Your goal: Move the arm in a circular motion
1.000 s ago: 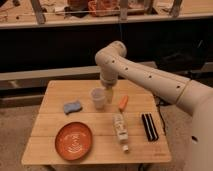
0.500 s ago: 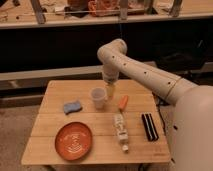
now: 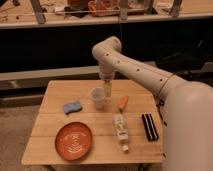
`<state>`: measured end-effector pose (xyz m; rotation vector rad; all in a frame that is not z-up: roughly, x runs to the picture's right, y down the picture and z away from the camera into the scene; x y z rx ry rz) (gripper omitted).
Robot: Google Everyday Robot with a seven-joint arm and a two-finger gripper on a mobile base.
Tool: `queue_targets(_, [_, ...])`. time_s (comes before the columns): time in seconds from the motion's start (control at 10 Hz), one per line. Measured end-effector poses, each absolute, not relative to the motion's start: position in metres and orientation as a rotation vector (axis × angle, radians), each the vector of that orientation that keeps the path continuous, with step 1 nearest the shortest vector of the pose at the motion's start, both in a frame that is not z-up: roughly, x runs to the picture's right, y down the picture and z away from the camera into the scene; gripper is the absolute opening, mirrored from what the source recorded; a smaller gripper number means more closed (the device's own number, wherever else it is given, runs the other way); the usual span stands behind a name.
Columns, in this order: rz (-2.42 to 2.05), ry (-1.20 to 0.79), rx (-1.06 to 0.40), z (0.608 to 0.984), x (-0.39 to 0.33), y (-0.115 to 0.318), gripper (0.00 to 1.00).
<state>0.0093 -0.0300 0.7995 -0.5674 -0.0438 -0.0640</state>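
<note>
The cream-white arm (image 3: 145, 75) of thick rounded segments with small dark dots reaches from the lower right up and left over the wooden table (image 3: 55, 122), then bends down at its elbow (image 3: 106, 50). Its narrow yellowish tip, the gripper (image 3: 108, 89), hangs just right of and above a white cup (image 3: 98, 98), close to the cup's rim.
On the table lie a blue sponge (image 3: 72, 106), an orange plate (image 3: 73, 140), an orange carrot (image 3: 122, 103), a pale bottle on its side (image 3: 120, 131) and a black object (image 3: 149, 126). A dark shelf with cluttered top (image 3: 100, 10) stands behind.
The arm's elbow has shifted slightly to the left, and its tip is still just right of the cup. The table objects have not moved.
</note>
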Motion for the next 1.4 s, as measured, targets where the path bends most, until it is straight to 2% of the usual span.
queue_targets(0.4, [0.002,-0.012,-0.584,0.810,0.054,-0.031,0.80])
queue_targets(1.0, [0.156,0.061,-0.614,0.813,0.159,-0.006,0.80])
queue_targets(1.4, [0.229,0.121,-0.626,0.788,0.197,0.029,0.80])
